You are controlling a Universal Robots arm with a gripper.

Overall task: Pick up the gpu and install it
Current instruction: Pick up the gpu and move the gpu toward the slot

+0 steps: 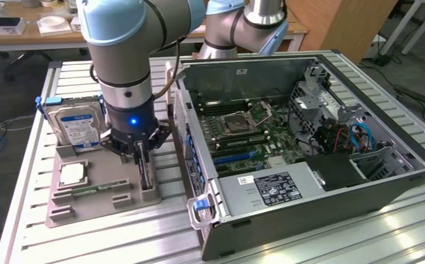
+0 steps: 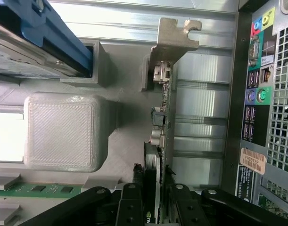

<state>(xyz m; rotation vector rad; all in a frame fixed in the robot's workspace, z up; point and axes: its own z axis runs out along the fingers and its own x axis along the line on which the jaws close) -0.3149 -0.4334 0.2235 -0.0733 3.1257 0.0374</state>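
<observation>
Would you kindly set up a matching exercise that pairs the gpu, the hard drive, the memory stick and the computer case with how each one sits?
Things:
1. gpu
2. hard drive
3. memory stick
4. computer case

States:
A. stands on its long edge in the gray tray
B. open-sided with its motherboard exposed, on the exterior view's right
C. stands on edge, clasped by the end effector
D. stands upright with a blue label facing out

Pairs: 1-C, 2-D, 3-A, 4-B

Arm [image 1: 124,49] upright, wrist pointing straight down; gripper [image 1: 142,157] fingers [image 2: 130,207] partly closed, pinching the gpu [image 2: 165,127] between the jaws.
</observation>
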